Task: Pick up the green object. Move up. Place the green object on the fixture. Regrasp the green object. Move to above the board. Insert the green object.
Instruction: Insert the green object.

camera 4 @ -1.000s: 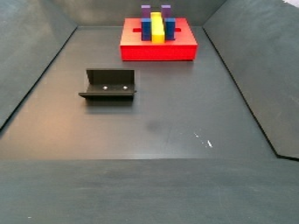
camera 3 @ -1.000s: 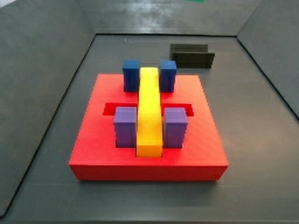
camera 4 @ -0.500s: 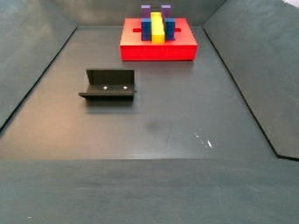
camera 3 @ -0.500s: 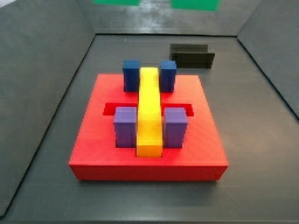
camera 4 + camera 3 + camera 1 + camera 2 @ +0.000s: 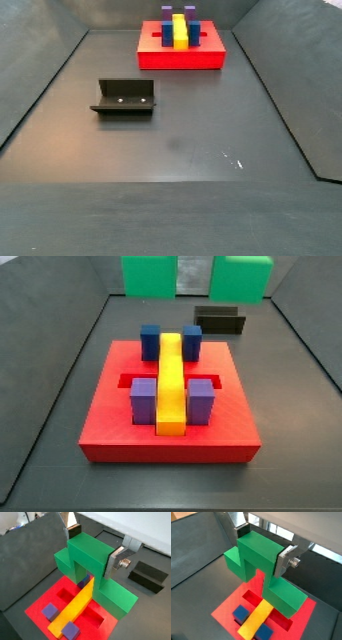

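My claw (image 5: pixel 93 548) is clenched on the raised centre block of the green object (image 5: pixel 93 567), holding it in the air above the board (image 5: pixel 167 416). In a side view the fixture (image 5: pixel 219 320) sits at one o'clock from the yellow bar (image 5: pixel 171 381).

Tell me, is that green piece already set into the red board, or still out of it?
Out. In both wrist views the gripper holds the green piece in the air above the red board and its yellow bar.

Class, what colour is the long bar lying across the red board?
Yellow; the bar on the board shows best in a side view.
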